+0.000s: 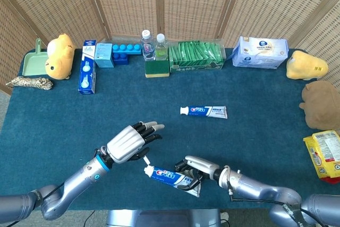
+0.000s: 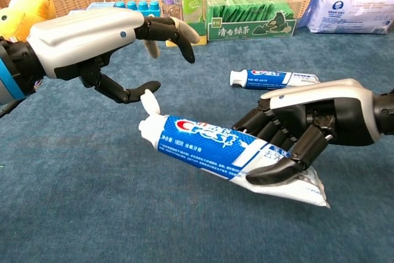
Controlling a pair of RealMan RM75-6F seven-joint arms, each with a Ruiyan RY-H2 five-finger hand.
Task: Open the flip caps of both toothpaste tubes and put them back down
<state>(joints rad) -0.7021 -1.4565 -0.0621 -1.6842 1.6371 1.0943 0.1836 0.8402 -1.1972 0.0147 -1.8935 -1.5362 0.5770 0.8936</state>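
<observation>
Now holding the first tube (image 2: 215, 152), cap (image 2: 148, 100) flipped up, gripped in right hand (image 2: 308, 127) just above the cloth (image 2: 92, 214); left hand (image 2: 92, 44) spread and empty; next, setting down and reaching second tube (image 1: 204, 111) mid-table.

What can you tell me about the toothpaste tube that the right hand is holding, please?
The held toothpaste tube is a soft white and blue tube with red Crest lettering. Its white flip cap stands open, hinged upward at the end nearer the left hand, which hovers apart from it. The right hand grips the flat crimped end; the tube lies roughly level above the blue tablecloth.
</observation>
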